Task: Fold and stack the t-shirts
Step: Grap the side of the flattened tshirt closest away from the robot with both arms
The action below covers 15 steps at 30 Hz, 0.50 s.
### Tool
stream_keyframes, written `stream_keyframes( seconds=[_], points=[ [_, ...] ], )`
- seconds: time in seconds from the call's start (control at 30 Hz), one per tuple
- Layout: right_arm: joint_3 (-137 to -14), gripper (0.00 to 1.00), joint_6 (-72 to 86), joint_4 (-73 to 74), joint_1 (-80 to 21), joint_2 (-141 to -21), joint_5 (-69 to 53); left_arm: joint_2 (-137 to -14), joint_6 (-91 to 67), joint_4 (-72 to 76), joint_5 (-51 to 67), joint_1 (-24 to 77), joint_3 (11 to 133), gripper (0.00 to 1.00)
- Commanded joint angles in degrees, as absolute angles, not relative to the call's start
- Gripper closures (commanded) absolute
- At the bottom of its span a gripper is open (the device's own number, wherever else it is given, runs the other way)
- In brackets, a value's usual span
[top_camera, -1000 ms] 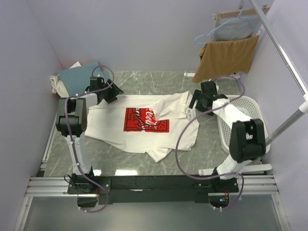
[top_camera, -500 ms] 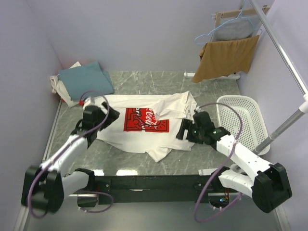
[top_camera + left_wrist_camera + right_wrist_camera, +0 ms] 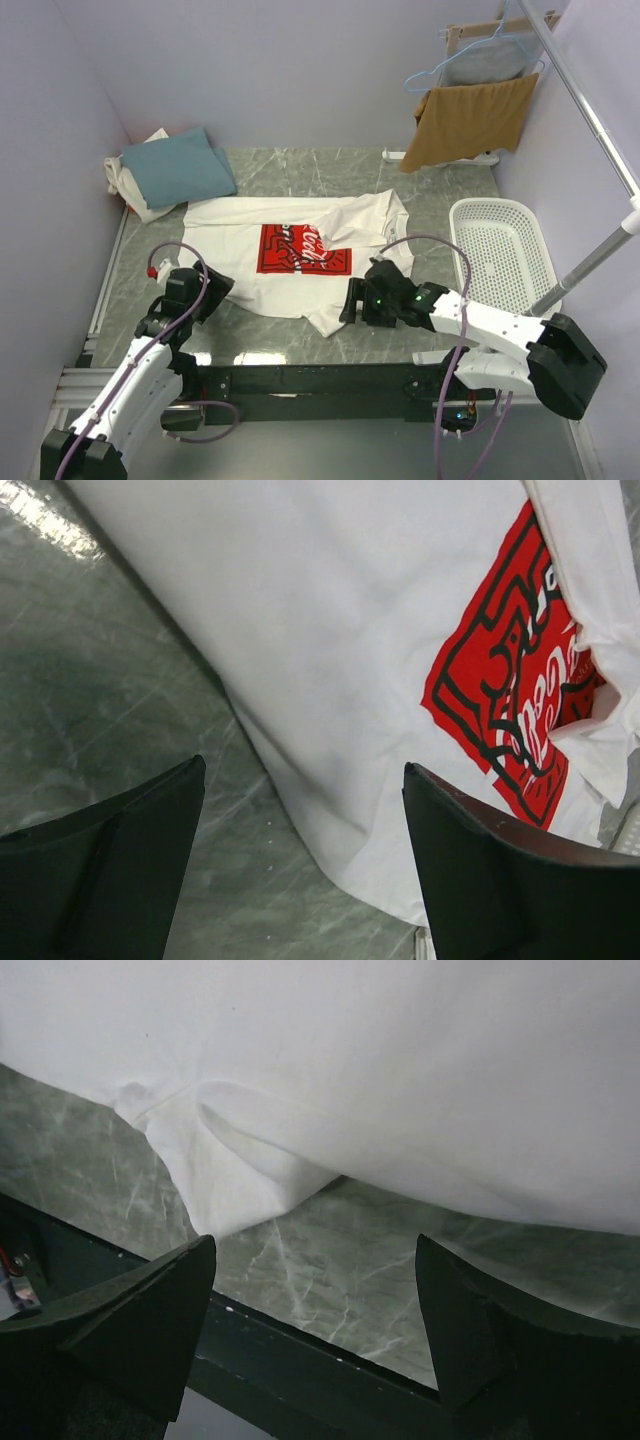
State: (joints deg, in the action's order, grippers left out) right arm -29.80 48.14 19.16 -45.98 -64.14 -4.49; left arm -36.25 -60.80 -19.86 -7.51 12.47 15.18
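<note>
Green marble tabletop point(image 3: 430, 190), overhead view: the white t-shirt with a red chest print point(image 3: 235, 265) lies spread at centre frame, one edge folded over the print, and the teal t-shirt point(image 3: 178, 168) rests on an off-white one point(image 3: 140, 207) at upper left. The left gripper point(image 3: 216, 288) at the shirt's lower-left hem and the right gripper point(image 3: 350, 305) at its lower-right corner both have fingers spread wide, grasping nothing.
</note>
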Motion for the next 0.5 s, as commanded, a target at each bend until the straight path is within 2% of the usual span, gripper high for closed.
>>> stream_keyframes(
  seconds=[0.0,0.2,0.33,0.47],
  points=[
    [-34.97,0.13,48.87,18.01,-49.04,-67.32,-0.09,-34.80,-64.07,-22.85,-8.53,12.57,13.80,0.16],
    [-41.13,0.13,45.27,18.10,-49.83,-72.68,-0.09,-35.24,-66.80,-18.12,-10.27,12.57,10.20,0.23],
    [-44.11,0.13,43.07,18.54,-49.83,-75.67,1.32,-40.41,-67.94,-13.98,-14.22,12.57,11.24,0.37],
    [-45.88,0.13,41.14,18.02,-49.83,-77.52,1.15,-46.48,-66.89,-8.28,-16.26,12.57,13.70,0.45]
  ],
)
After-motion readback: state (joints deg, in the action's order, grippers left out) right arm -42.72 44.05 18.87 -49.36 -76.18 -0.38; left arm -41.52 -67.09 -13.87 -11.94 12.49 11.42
